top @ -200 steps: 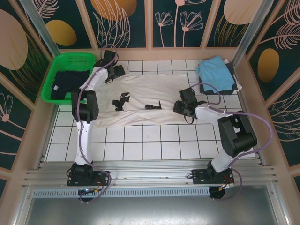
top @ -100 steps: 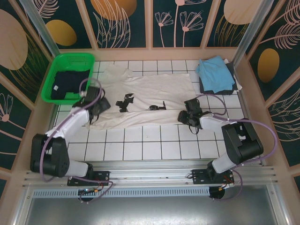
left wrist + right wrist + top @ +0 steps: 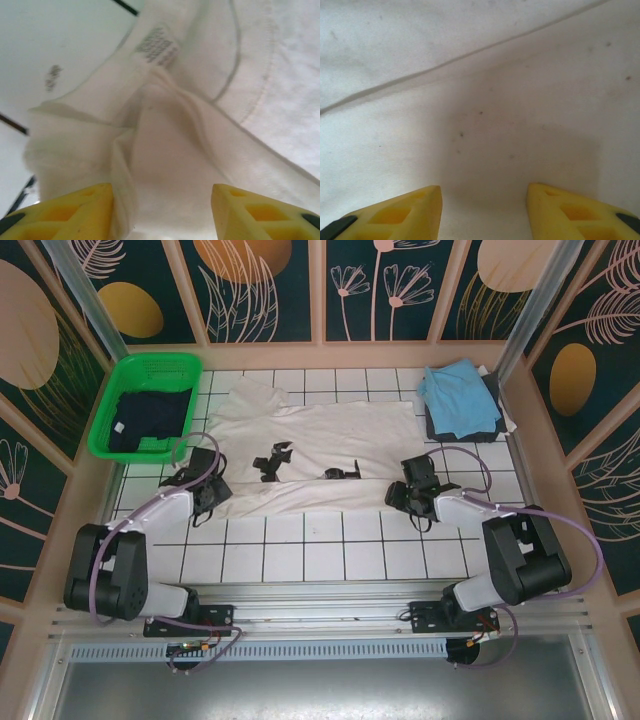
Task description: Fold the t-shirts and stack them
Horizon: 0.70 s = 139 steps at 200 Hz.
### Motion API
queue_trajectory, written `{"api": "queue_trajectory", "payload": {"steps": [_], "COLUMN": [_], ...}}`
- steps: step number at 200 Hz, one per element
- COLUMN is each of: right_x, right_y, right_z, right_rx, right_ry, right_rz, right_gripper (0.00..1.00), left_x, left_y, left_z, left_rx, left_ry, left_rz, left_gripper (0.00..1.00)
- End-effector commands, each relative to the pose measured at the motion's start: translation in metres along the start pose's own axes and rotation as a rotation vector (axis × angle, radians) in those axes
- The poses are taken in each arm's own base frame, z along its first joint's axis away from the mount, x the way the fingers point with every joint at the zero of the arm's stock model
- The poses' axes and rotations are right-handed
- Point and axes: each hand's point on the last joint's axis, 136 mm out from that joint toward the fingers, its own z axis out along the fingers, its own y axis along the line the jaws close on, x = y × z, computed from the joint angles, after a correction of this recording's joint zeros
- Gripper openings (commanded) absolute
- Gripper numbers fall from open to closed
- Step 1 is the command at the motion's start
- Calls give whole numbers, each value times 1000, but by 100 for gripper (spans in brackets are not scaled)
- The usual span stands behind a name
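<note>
At cream-white t-shirt (image 3: pixel 320 435) near edge: left gripper (image 3: pixel 207 492), right gripper (image 3: pixel 408 492), fingers apart over cloth. Looks like first fold; next up, pinch both ends evenly.

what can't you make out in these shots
Left wrist view: label print on the cream-white t-shirt, blurred.
Top view: dark t-shirt under the light blue t-shirt, mostly covered.
Whether left tool or right tool grips cloth: both cropped by wrist views' bottom edge.
</note>
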Motion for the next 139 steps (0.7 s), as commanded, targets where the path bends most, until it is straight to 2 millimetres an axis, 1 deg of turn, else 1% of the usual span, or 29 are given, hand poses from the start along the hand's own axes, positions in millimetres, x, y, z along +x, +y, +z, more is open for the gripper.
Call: {"api": "queue_trajectory", "payload": {"steps": [1, 26, 41, 56, 66, 81, 93, 102, 111, 116, 139], "right_x": [3, 3, 4, 3, 3, 1, 0, 0, 0, 0, -1], "right_y": [-3, -2, 3, 4, 3, 4, 5, 6, 5, 5, 2], "right_z": [0, 3, 3, 2, 2, 2, 2, 3, 3, 3, -2], "right_rx": [18, 20, -7, -10, -5, -7, -14, -15, -13, -11, 2], "right_ry": [29, 32, 46, 42, 38, 33, 33, 36, 33, 33, 22], "right_rz": [-8, -10, -9, -12, -12, -11, -14, -15, -15, -15, -11], "right_gripper": [49, 49, 49, 49, 49, 49, 49, 49, 49, 49, 49], "left_x": [-4, -5, -8, -12, -17, -24, -25, -24, -23, -21, -18], "left_y": [-15, -24, -23, -19, -15, -18, -24, -29, -28, -27, -26], "left_z": [9, 14, 15, 9, 4, 2, 7, 14, 21, 25, 37], "left_rx": [12, 24, 1, -35, -52, -38, -32, -36, -58, -69, -96], "left_ry": [9, 12, 16, 6, -20, -49, -35, -14, 2, 8, 31], "left_rz": [9, 20, 20, 20, 9, 1, 6, 16, 18, 22, 27], "left_gripper": [49, 47, 45, 45, 49, 50, 45, 38, 31, 29, 27]}}
